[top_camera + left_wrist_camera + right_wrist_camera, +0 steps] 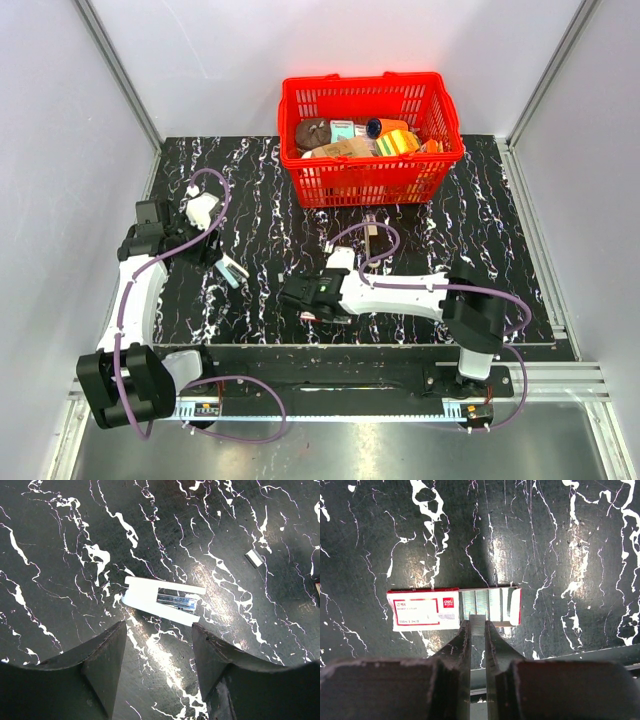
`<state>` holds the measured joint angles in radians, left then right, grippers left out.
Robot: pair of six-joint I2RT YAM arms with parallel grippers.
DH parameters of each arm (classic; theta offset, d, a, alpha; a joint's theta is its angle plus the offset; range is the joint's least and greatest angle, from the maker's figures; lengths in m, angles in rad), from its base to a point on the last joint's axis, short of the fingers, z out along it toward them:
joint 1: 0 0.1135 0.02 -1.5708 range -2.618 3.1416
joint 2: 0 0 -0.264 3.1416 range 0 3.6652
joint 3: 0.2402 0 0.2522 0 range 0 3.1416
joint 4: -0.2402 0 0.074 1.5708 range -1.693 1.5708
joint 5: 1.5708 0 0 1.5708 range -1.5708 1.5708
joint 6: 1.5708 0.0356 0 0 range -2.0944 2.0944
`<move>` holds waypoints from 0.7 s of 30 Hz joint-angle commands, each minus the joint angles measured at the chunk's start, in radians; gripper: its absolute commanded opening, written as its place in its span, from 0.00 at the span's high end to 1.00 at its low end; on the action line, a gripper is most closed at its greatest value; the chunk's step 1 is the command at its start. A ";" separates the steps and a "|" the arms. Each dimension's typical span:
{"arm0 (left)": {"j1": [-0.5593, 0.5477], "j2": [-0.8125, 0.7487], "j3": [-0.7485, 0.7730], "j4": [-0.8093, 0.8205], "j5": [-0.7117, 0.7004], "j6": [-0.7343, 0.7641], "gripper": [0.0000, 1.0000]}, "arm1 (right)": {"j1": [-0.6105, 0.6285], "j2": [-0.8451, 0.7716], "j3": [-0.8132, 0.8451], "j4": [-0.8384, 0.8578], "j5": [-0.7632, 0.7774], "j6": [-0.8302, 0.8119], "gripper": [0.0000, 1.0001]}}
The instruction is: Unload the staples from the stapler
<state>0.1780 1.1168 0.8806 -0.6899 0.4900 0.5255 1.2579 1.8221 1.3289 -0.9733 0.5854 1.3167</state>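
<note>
Black tabletop veined with white, seen from above, with 2 robot arms at its near edge. A slim bar lies just in front of a red basket, beyond the right arm and apart from both grippers. The right gripper sits nearer the table's middle, its fingers pressed almost together, pinching a short strip of staples at the edge of an open red-and-white staple box. The left gripper, close to the stapler, has its fingers spread and holds nothing. The stapler, flat and white with shiny staples in its slot, lies just ahead of them.
</note>
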 commanded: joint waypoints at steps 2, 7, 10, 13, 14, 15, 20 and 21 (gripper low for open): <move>0.005 -0.003 0.015 0.021 0.004 -0.004 0.41 | 0.000 -0.060 -0.040 0.070 0.037 0.030 0.87; 0.005 -0.012 0.008 0.021 -0.004 -0.005 0.40 | 0.000 -0.058 -0.060 0.093 0.056 0.027 0.88; 0.005 -0.021 -0.002 0.021 -0.002 -0.009 0.40 | 0.000 -0.069 -0.086 0.123 0.053 0.029 0.88; 0.005 -0.032 -0.006 0.021 -0.005 -0.013 0.40 | 0.000 -0.081 -0.118 0.151 0.050 0.035 0.87; 0.003 -0.035 -0.006 0.021 -0.008 -0.012 0.40 | -0.003 -0.083 -0.128 0.163 0.044 0.033 0.87; 0.003 -0.035 -0.008 0.020 -0.011 -0.010 0.40 | -0.005 -0.080 -0.131 0.173 0.037 0.029 0.87; 0.005 -0.041 -0.008 0.013 -0.018 -0.005 0.40 | -0.011 -0.055 -0.114 0.179 0.021 0.007 0.87; 0.005 -0.043 -0.008 0.013 -0.018 -0.005 0.40 | -0.011 -0.049 -0.109 0.177 0.018 0.003 0.87</move>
<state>0.1780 1.1000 0.8745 -0.6941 0.4877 0.5220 1.2549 1.7893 1.1973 -0.8207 0.5846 1.3170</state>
